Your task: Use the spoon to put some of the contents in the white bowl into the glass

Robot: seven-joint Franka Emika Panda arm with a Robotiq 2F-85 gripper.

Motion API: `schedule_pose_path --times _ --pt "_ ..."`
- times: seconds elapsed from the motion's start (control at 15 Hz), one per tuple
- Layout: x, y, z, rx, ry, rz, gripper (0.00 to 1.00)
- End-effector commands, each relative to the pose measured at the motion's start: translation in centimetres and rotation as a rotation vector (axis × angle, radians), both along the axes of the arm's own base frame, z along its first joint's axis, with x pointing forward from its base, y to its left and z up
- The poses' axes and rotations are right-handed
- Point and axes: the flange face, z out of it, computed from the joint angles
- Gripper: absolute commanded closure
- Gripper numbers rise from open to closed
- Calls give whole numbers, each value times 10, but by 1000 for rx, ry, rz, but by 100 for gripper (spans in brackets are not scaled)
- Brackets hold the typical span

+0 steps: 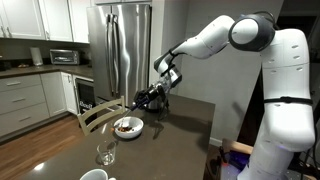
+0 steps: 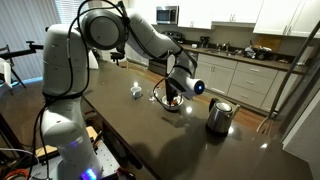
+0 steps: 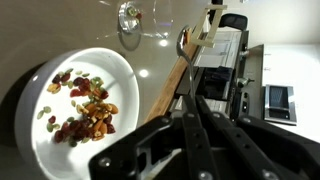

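The white bowl (image 3: 100,65) holds the contents (image 3: 85,110), a heap of reddish, brown and green bits; it also shows in both exterior views (image 1: 128,127) (image 2: 160,100). My gripper (image 3: 188,96) is shut on the spoon (image 3: 184,42), whose silvery head points away from me, to the right of the bowl and above the table. In the exterior views the gripper (image 1: 150,98) (image 2: 174,92) hangs just above and beside the bowl. The glass (image 1: 105,153) (image 2: 136,90) (image 3: 130,15) stands upright on the table, apart from the bowl. The spoon head looks empty.
A steel kettle (image 2: 220,115) stands on the dark table (image 1: 180,140). A wooden chair (image 1: 95,113) is at the table's edge near the bowl. A white cup (image 1: 95,175) sits at the near edge. A fridge (image 1: 120,45) and kitchen counters (image 2: 240,60) lie beyond.
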Motion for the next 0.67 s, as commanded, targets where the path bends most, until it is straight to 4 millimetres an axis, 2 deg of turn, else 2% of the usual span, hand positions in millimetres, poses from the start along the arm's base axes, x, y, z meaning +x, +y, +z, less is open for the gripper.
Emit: schedule_pose_path --times 0.0,0.27,0.6 --pt "-20 18 12 -24 -53 40 95" --pt "-26 31 17 -36 -76 76 95" --pt "-22 48 14 -96 -77 116 95"
